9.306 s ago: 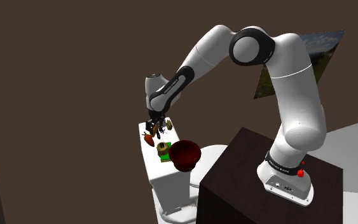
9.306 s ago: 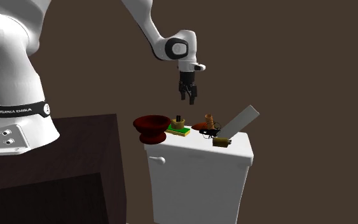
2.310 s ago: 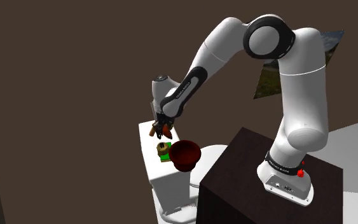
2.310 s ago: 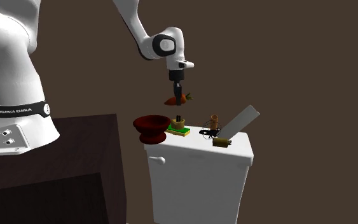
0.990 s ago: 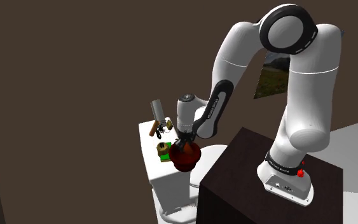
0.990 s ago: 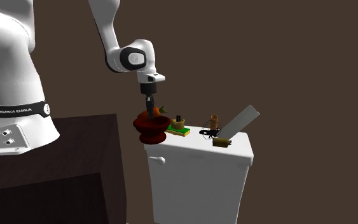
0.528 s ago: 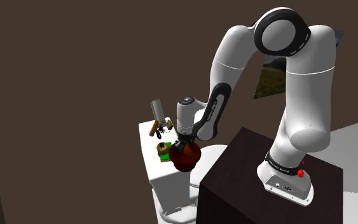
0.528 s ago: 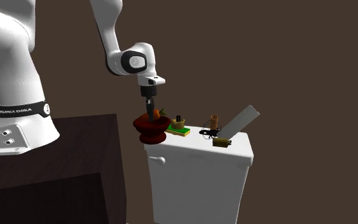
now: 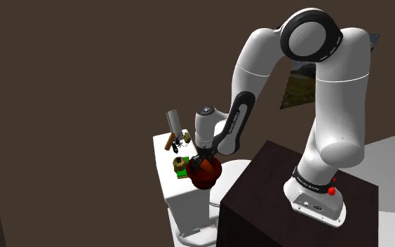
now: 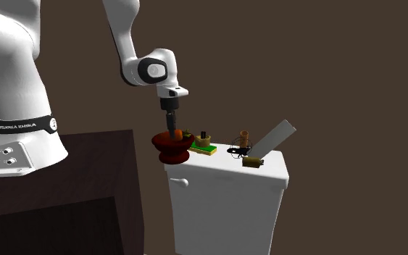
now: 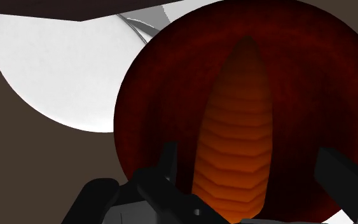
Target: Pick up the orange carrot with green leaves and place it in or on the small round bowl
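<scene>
- In the dark red bowl (image 11: 152, 108), at one end of the white toilet tank (image 10: 224, 206): carrot (image 11: 238, 140), lying lengthwise, tip pointing toward my base.
- Hidden: its thick end, cut off under my gripper (image 11: 247, 159) in the wrist view; in the shoulder view, mostly behind it.
- Look: orange, tapered, ringed with ridges, darker toward the tip.
- My fingers (image 11: 168, 167): spread wide, one on each side of the carrot, touching neither flank.
- Small items (image 10: 242, 152) farther along the lid: too small to name.

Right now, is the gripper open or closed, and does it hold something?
Gripper: open, holding nothing; the orange carrot lies free in the dark red bowl.
</scene>
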